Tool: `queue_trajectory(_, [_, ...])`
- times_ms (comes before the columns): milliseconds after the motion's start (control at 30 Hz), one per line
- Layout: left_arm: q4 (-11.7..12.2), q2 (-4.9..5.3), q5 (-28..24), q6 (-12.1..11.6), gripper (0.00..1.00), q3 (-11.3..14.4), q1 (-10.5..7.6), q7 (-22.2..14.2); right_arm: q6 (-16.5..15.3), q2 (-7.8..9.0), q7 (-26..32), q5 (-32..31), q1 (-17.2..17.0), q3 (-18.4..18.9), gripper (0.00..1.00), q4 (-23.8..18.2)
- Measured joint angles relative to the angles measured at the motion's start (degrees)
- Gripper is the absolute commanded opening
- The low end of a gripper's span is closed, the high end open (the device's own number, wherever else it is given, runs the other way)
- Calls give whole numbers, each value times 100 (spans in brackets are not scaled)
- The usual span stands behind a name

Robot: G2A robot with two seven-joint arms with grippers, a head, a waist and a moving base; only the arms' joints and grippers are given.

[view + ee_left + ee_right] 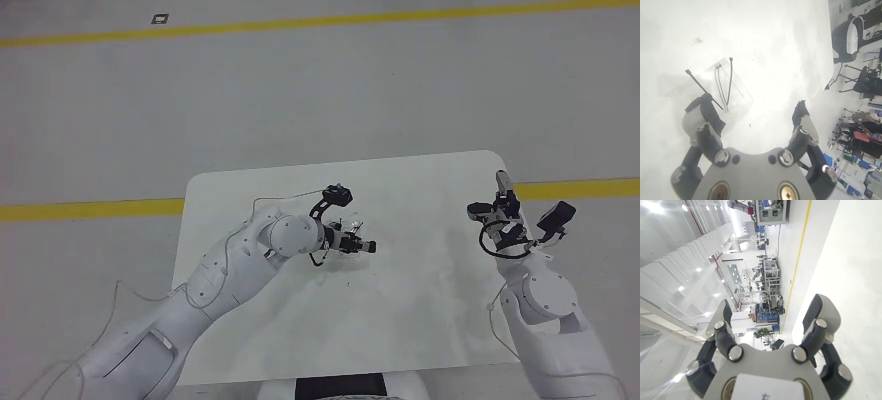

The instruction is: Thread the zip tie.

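Observation:
Four black zip ties lie on a clear flat tray (738, 83) on the white table (430, 310). One zip tie (696, 81) lies slanted, and its strap passes right at the tip of one finger (705, 106) of my left gripper (753, 103). Two thin zip ties lie side by side, and a fourth zip tie (731, 79) lies nearly straight beside them. The left gripper (352, 238) hovers open well above the tray, near the table's middle. My right gripper (497, 200) is raised at the table's right side, open and empty (771, 303), pointing away from the table.
Small dark specks (750, 125) lie on the table near the tray. The table's edge on my side drops off to a room with chairs. Yellow floor lines (300, 22) run beyond the table.

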Motion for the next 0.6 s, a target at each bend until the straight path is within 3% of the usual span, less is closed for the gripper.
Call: queue_trajectory(600, [-130,-19,262,141,100,113,50,168,0,0,0,0,0,0,100,0])
